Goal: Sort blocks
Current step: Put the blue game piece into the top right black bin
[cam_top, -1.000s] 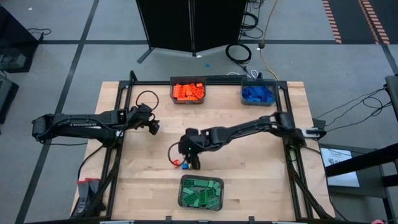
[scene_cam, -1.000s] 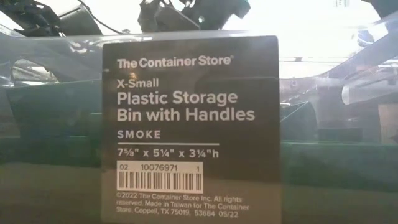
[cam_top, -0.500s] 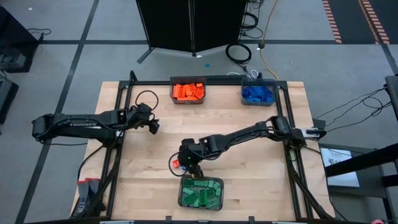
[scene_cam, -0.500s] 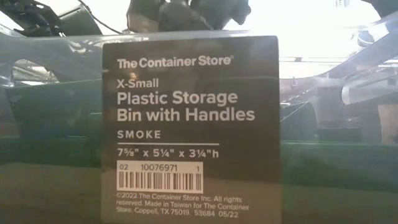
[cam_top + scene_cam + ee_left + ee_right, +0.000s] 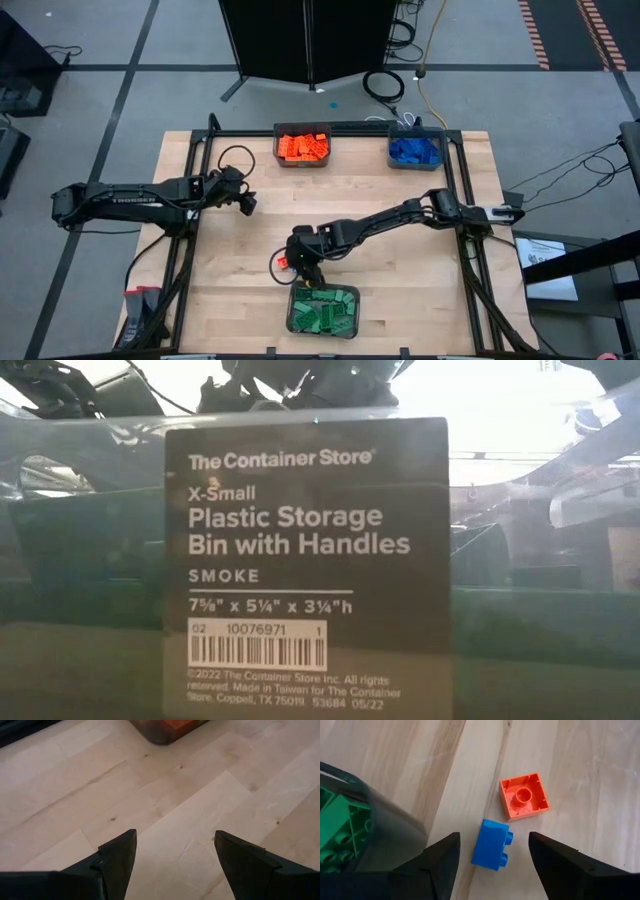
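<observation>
Pale wood table (image 5: 400, 250) on grey tiled floor (image 5: 100, 40). Right gripper (image 5: 492, 851) gapes empty over a blue brick (image 5: 491, 845) beside the green-block bin (image 5: 323, 309); left gripper (image 5: 175, 852) wide, idle.

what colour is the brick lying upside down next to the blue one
Orange. The upturned brick, hollow side up, shows best in the right wrist view, beside the blue brick.
</observation>
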Controlling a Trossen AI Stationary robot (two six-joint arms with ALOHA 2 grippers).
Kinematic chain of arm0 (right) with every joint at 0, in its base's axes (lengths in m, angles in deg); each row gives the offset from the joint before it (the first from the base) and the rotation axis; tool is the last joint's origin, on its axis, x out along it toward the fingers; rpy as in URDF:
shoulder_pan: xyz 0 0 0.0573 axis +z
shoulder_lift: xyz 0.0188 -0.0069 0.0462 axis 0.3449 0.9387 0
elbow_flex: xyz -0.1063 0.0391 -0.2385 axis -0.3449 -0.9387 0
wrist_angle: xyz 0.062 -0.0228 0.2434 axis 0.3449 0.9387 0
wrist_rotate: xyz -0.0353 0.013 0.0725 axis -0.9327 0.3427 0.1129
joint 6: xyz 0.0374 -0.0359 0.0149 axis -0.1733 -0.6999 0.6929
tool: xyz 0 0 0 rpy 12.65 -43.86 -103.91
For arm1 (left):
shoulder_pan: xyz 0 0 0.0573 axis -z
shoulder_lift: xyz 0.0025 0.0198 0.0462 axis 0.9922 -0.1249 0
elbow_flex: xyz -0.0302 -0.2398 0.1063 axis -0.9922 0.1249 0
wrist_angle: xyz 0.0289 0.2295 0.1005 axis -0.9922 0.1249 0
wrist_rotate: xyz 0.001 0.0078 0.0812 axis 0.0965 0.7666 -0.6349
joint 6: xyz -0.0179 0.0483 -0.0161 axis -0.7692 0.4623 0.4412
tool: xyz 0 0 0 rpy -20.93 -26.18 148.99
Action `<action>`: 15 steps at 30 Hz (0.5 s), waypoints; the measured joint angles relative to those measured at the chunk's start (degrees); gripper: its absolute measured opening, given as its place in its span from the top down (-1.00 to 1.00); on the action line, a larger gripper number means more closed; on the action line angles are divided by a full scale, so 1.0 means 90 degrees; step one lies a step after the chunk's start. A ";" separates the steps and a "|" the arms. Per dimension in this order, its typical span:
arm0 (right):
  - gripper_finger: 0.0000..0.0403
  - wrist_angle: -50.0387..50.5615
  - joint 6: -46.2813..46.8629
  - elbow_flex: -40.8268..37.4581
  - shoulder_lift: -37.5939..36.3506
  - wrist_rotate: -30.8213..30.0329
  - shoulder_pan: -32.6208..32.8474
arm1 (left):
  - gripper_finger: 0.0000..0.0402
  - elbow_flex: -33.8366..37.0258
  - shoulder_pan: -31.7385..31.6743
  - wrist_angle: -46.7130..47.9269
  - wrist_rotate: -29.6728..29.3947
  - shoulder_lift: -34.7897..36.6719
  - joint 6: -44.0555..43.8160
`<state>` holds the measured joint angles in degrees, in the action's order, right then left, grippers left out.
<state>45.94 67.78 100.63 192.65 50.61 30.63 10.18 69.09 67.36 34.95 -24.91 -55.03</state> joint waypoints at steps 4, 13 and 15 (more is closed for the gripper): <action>-0.14 0.0014 0.0037 0.0000 0.0003 0.0000 -0.0002 | -0.34 0.0000 0.0000 -0.0001 0.0000 0.0000 0.0014; 0.26 -0.0040 0.0254 0.0019 0.0219 0.0479 0.0017 | -0.34 0.0000 0.0000 -0.0002 -0.0002 0.0001 0.0003; 0.37 -0.0025 0.0252 0.0019 0.0221 0.0501 0.0015 | -0.34 0.0000 0.0000 0.0011 0.0000 0.0002 -0.0002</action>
<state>45.72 70.04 100.80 194.64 55.11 30.77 10.18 69.09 67.46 34.95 -24.89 -55.05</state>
